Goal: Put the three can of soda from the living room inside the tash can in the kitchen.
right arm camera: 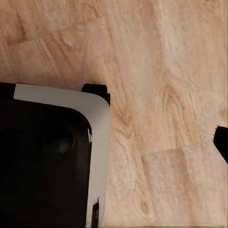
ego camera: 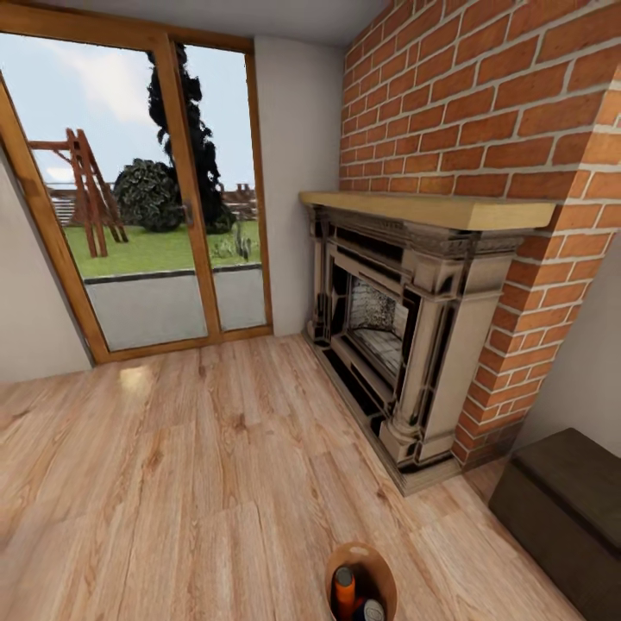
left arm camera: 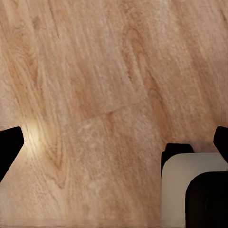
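Room: living room, light wood floor. One brick chimney at far right, with one ornate fireplace beneath it. One pair of wood-framed glass doors at far left. One dark low cabinet at near right. One tash can at the near edge, brown inside, holding two visible cans: one orange can and one silver-topped can. Left end effector: fingertips spread. Right end effector: state cannot be told.

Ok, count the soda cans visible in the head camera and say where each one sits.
2, both inside the trash can at the frame's bottom edge: an orange can and a silvery-topped can beside it. A third may be hidden below the frame.
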Tool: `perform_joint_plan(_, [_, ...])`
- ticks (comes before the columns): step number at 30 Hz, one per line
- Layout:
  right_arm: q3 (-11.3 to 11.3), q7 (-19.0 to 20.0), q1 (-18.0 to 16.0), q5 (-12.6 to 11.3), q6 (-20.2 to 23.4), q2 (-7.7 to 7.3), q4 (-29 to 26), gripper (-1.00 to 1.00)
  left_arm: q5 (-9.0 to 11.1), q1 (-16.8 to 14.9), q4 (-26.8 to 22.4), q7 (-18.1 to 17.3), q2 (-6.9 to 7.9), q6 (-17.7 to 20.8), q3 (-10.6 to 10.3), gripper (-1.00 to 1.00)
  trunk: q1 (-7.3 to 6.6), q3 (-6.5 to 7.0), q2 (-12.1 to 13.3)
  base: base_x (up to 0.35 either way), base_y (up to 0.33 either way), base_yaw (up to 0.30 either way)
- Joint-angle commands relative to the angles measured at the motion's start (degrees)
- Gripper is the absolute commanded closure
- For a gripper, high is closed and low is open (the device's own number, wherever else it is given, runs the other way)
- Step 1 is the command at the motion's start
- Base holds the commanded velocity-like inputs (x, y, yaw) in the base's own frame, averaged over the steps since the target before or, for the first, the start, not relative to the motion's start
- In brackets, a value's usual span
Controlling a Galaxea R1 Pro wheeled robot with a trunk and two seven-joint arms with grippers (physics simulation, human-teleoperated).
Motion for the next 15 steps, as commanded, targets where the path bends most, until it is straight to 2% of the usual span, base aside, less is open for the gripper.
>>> perform_joint_plan(1, [0.0, -0.41, 0.23, -0.01, 0.0, -0.02, 0.0, -1.0, 0.0, 0.6, 0.02, 0.01, 0.01, 0.08, 0.01, -1.0, -0.23, 0.19, 0.42, 0.0, 0.0, 0.0])
perform_joint_plan(6, [0.0, -1.39, 0.99, -0.02, 0.01, 0.05, 0.0, -1.0, 0.0, 2.45, 0.04, 0.04, 0.03, 0.2, -0.02, -1.0, -1.32, 1.08, 2.42, 0.0, 0.0, 0.0])
perform_joint_plan(15, [-0.03, -2.9, 4.79, -0.28, -0.02, 0.0, 0.0, -1.0, -0.04, 5.76, 0.09, 0.66, 0.04, 0.39, 0.01, -1.0, -3.3, 2.7, 6.03, 0.0, 0.0, 0.0])
